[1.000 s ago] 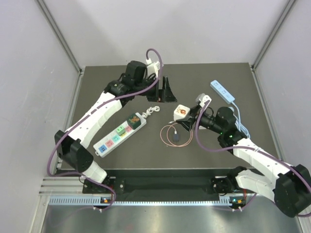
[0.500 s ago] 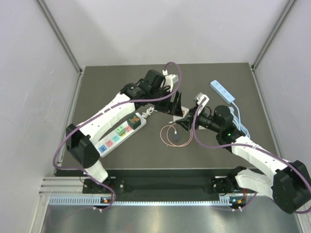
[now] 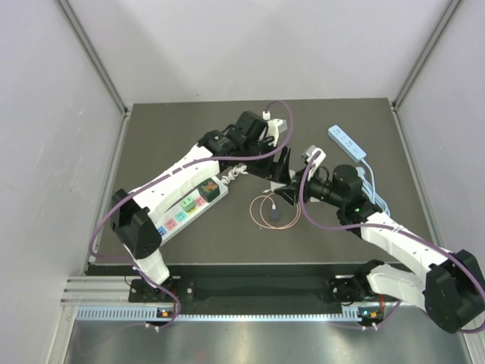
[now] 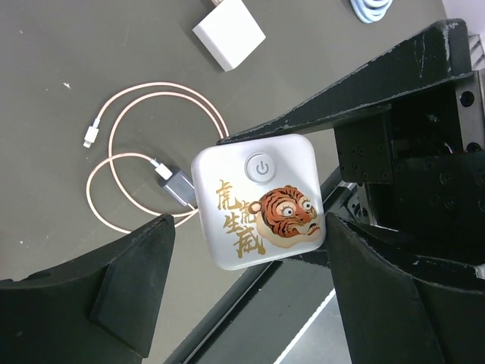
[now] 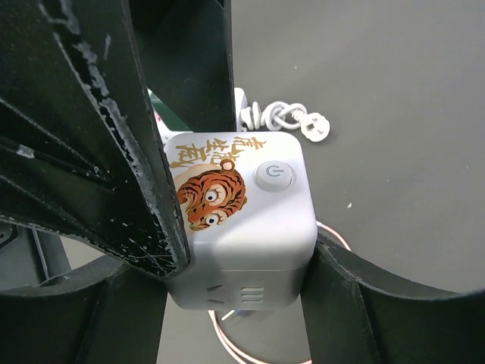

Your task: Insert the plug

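Looks like a robotics lab test cell. Walled by plain white panels [image 3: 45,152], with dark table [image 3: 227,246] and aluminium rail [image 3: 265,312].

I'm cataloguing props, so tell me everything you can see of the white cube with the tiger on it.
The white cube looks like glossy plastic with rounded corners. Its top face carries a round grey power button, an orange cartoon tiger and gold Chinese characters; one side face shows slots. The right gripper clamps it by opposite sides, tiger face up. The open left gripper straddles it, contact unclear.
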You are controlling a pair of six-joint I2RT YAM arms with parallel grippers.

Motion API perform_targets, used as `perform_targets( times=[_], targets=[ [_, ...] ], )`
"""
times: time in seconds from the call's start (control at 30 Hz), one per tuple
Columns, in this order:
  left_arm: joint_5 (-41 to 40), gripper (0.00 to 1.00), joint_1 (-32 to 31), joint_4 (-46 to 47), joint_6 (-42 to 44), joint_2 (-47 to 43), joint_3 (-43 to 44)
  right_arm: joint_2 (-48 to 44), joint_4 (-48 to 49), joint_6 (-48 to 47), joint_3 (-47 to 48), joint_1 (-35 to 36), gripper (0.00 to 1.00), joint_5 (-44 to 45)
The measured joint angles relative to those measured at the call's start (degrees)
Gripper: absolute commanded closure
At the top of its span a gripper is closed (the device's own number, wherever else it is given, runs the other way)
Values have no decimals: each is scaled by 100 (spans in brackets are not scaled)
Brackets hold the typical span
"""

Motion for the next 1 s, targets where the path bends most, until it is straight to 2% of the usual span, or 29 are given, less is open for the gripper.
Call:
perform_targets(
  times=[0.27,0.57,0.8,0.9,0.93,1.0],
  targets=[
    [-192,24,-94,-11,13,181,22,111,-256,33,0,0,100,166],
    [-573,19,-179,-175,72,452,168,361,-573,35,74,0,100,315],
    [-457,18,-173,-155,68,605,181,389,-719,22,74,-2,100,350],
    [-313,23,-153,-101,37,695,181,389,-752,0,74,-2,100,339],
    [-240,29,-142,-79,4,734,181,389,-761,-11,74,0,100,339],
    [-90,34,-133,-28,-50,791,181,389,-785,-26,74,0,100,345]
  ],
)
